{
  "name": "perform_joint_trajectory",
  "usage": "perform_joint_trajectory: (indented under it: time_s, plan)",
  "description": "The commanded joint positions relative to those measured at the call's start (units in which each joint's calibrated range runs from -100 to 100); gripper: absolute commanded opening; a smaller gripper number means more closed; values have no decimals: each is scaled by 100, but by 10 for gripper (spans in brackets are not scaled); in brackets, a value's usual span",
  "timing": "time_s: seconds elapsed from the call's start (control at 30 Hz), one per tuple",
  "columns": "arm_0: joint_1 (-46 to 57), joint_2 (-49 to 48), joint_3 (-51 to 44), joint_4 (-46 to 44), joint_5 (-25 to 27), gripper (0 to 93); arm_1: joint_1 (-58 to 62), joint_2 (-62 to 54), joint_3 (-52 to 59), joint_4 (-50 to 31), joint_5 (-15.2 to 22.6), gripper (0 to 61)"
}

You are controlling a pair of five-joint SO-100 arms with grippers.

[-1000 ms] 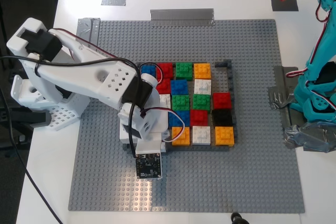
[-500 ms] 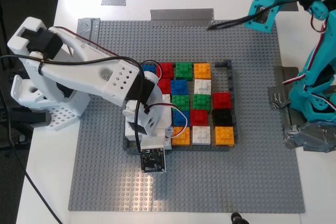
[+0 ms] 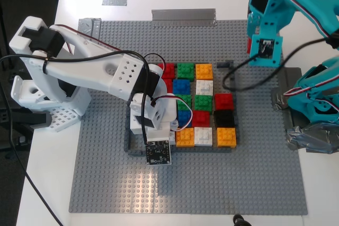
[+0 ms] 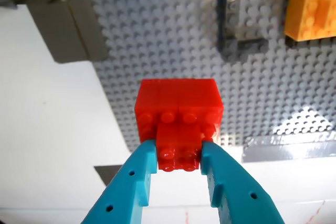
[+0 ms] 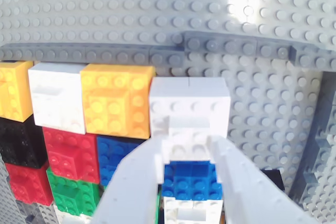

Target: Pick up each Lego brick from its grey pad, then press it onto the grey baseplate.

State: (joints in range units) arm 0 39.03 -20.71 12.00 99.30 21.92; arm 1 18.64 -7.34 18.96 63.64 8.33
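My first gripper, teal, is closed on the red Lego brick, its two fingers clamping a lower stud block at the brick's near edge; the brick hangs above the edge of the grey baseplate, where plate meets white tabletop. In the exterior view the teal arm reaches down from the upper right of the frame, its wrist over the baseplate's right part. My second gripper, white, is closed on the white Lego brick, held just beside an orange brick at the corner of the dark grey frame. The white arm extends from the left of the exterior view, wrist bent downward over the lower left corner of the coloured brick cluster.
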Motion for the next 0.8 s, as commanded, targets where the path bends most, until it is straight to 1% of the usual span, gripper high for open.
perform_joint_trajectory:
  time_s: [0.0, 0.2, 0.27, 0.3, 0.37, 0.47, 0.5, 0.67, 0.77]
  plan:
    - [-454, -298, 186, 70, -183, 0, -104, -81, 23, 146, -25, 1]
    - [-1085, -247, 186, 70, -549, 0, -104, -99, 86, 56, 4, 7]
    - [-1215, -169, 195, 70, -637, 0, -83, -107, 86, 16, 39, 91]
    - [-1273, -75, 177, 70, -676, 0, -61, -116, 86, -1, 58, 112]
    - [-1331, 174, 123, 37, -744, 0, -25, -133, 86, -50, 73, 125]
    - [-1310, 560, 105, -166, -803, 0, 33, -159, 59, -82, 88, 186]
    - [-1295, 680, 105, -240, -803, 0, 55, -167, 41, -82, 88, 196]
    - [-1194, 1058, 96, -655, -803, 0, 113, -227, -58, -66, 107, 195]
    - [-1186, 1187, 96, -777, -803, 0, 120, -227, -311, 146, 102, 192]
